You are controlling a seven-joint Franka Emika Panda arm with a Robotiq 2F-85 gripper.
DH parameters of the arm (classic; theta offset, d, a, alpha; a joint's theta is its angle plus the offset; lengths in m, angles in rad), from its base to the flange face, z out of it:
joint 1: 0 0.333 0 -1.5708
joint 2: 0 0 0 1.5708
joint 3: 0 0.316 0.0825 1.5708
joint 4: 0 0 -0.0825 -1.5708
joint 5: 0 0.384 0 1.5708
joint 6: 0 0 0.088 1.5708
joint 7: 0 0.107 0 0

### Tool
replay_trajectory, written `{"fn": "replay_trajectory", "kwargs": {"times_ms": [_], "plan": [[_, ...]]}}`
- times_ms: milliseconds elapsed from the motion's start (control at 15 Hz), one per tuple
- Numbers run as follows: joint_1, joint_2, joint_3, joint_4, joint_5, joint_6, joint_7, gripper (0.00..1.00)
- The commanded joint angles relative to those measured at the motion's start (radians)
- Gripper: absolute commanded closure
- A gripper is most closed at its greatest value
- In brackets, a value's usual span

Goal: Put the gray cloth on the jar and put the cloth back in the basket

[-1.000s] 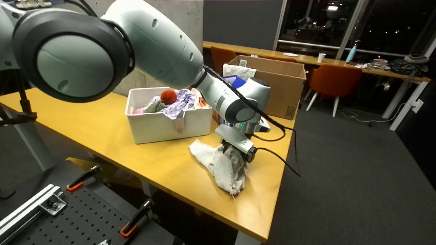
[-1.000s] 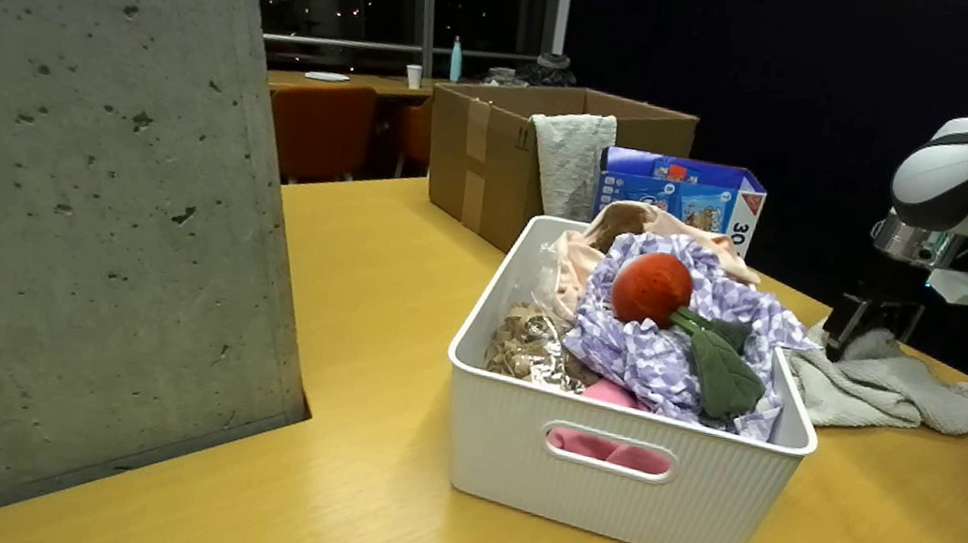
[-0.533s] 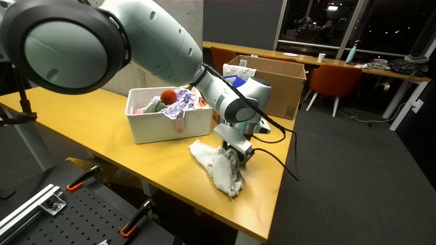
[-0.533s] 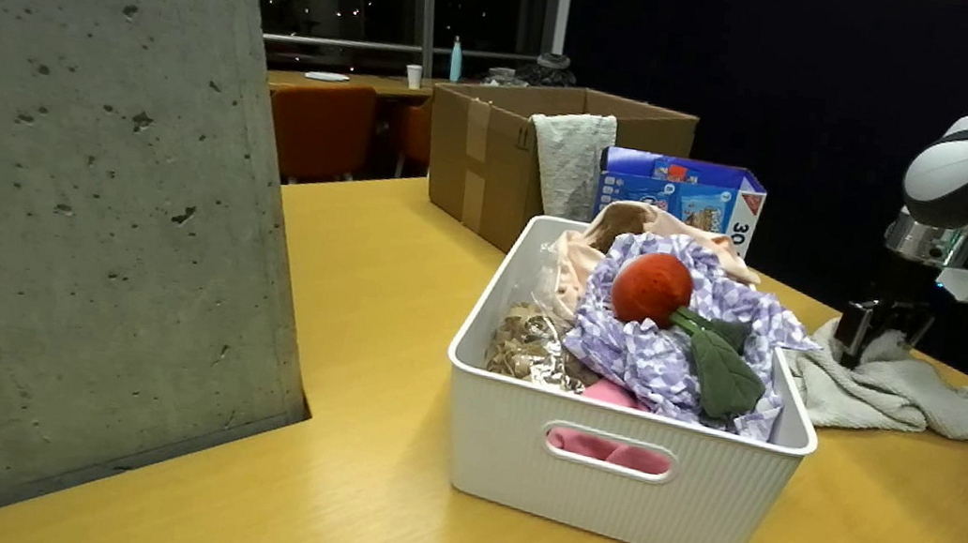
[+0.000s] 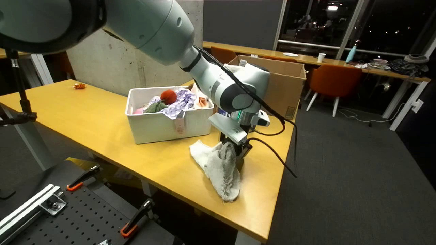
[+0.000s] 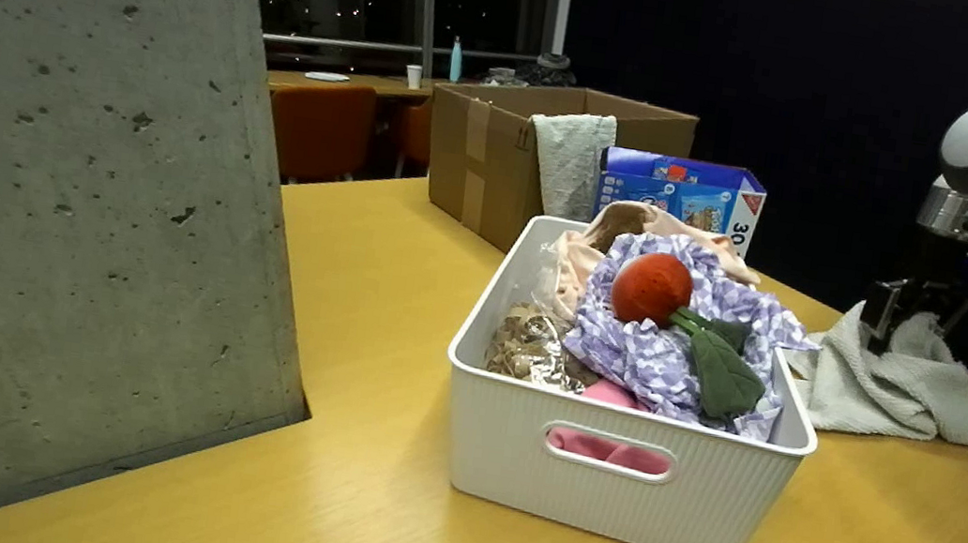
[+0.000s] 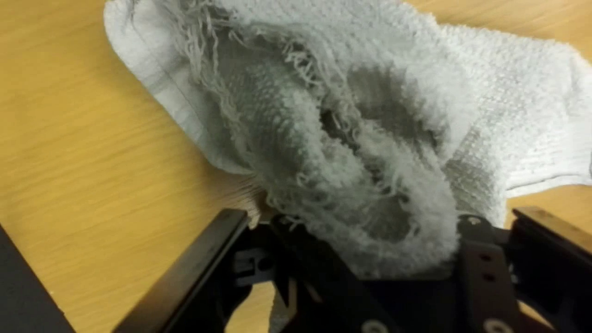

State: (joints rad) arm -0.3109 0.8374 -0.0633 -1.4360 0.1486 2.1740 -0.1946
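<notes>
A gray cloth (image 6: 888, 395) lies bunched on the table, one fold pulled up into my gripper (image 6: 912, 322). In the wrist view the frayed cloth (image 7: 314, 125) fills the space between the dark fingers, which press in from both sides. From an exterior view, the raised cloth (image 5: 223, 173) hangs down from the gripper to the tabletop. Beside it stands the white basket (image 6: 604, 497), holding purple patterned fabric, a red toy vegetable with green leaves, and pink fabric. No jar shows in any view; it is hidden or out of view.
A cardboard box (image 6: 472, 156) stands behind the basket with another light cloth (image 6: 570, 165) draped over its edge. Next to that is a blue snack box (image 6: 684, 195). A concrete column (image 6: 77, 205) borders the table. Clamps (image 5: 136, 217) sit on the black perforated board.
My gripper's jaws have come together on the cloth. The arm has then risen, and the gripped part of the cloth has lifted with it while its lower parts rest on the table.
</notes>
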Motion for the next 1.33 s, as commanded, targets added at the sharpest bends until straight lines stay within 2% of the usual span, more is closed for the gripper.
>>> {"fn": "replay_trajectory", "kwargs": {"times_ms": [0,467,800,1067,1267], "plan": [[0.06,-0.139,-0.033,-0.118,-0.048,-0.003,0.076,0.75],[0.19,-0.397,-0.064,-0.289,-0.178,-0.022,0.21,0.75],[0.27,-0.578,-0.056,-0.371,-0.305,-0.072,0.325,0.75],[0.322,-0.635,-0.023,-0.356,-0.376,-0.147,0.377,0.75],[0.355,-0.629,0.013,-0.31,-0.394,-0.18,0.375,0.75]]}}
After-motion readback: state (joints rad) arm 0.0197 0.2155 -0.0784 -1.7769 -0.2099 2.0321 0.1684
